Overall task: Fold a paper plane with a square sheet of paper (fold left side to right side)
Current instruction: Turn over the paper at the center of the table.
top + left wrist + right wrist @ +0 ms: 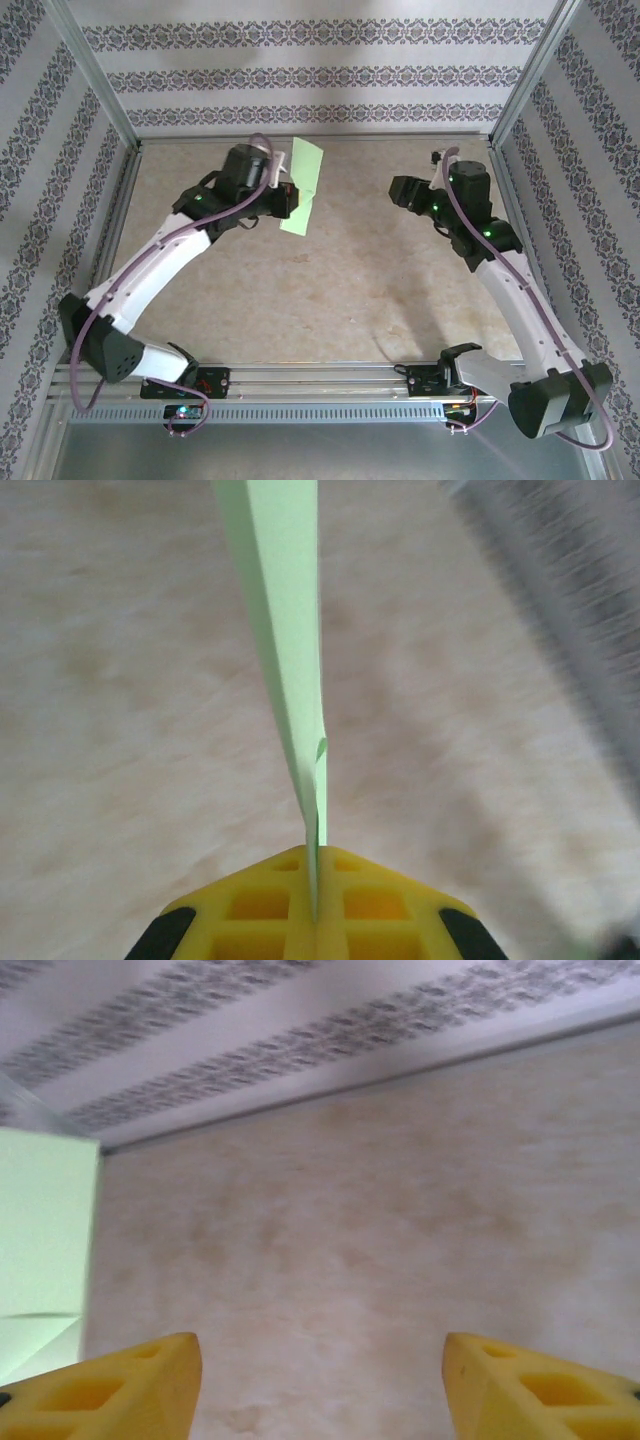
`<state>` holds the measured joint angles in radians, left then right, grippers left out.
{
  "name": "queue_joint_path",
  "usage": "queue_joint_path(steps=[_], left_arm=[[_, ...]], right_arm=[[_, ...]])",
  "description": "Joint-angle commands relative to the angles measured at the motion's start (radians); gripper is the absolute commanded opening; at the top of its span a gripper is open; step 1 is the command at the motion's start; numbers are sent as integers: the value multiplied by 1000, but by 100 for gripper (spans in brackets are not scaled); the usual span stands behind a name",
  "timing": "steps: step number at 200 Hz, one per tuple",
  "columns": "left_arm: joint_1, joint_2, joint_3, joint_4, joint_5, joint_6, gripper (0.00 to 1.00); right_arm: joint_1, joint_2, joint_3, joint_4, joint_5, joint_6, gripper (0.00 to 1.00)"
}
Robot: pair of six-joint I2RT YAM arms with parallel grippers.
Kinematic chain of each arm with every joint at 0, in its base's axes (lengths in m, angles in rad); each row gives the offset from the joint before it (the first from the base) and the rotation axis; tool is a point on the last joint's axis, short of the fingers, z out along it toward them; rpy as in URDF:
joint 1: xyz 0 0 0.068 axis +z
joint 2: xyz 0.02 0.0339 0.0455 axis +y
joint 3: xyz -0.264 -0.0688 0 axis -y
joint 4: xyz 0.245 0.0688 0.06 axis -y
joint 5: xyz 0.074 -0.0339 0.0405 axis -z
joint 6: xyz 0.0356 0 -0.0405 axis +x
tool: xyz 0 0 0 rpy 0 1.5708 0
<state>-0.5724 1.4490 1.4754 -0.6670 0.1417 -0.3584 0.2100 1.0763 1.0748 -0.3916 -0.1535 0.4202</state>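
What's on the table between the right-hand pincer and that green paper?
Nothing. In the top view, a bare stretch of tan tabletop separates the open right pincer from the green paper. The right wrist view shows the same bare surface.

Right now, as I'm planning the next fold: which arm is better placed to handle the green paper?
Left. The left gripper is shut on the folded green paper, pinching its edge. The right gripper is open and empty, apart from the paper.

We see the left arm [150, 264] and right arm [525, 308] alike: white shells, black joints with green lights [197, 199], a lilac cable [257, 136] looping along each, yellow gripper fingers [120, 1385] moulded with square pockets.
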Motion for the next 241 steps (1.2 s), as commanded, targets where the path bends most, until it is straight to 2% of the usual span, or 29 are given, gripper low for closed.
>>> queue_joint_path(steps=[1, 26, 35, 52, 86, 116, 133, 155, 187, 220, 241], left_arm=[[-92, 134, 107, -439, -426, 147, 0], [-180, 274, 210, -572, -660, 110, 0], [-200, 309, 232, -591, -705, 81, 0], [-225, 366, 257, -594, -727, 24, 0], [-247, 475, 265, -571, -735, -126, 0], [-250, 601, 340, -629, -753, -345, 0], [-250, 694, 416, -697, -734, -464, 0], [-250, 791, 482, -723, -676, -517, 0], [-246, 827, 456, -563, -560, -469, 0], [-235, 893, 495, -494, -445, -435, 0], [-227, 908, 502, -464, -391, -429, 10]], right_arm=[[-42, -62, -31, -94, 188, -94, 79], [-85, -103, -77, -67, 174, -103, 97], [-103, -115, -95, -53, 158, -99, 98], [-138, -135, -132, -20, 123, -76, 98], [-203, -178, -198, -10, 149, 57, 98], [-241, -219, -241, -7, 143, 106, 98], [-247, -223, -242, -15, 140, 107, 98], [-248, -213, -234, -24, 134, 107, 98], [-248, -195, -230, -16, 123, 110, 98], [-248, -191, -234, -3, 111, 105, 98], [-248, -193, -232, 3, 65, 72, 98]])
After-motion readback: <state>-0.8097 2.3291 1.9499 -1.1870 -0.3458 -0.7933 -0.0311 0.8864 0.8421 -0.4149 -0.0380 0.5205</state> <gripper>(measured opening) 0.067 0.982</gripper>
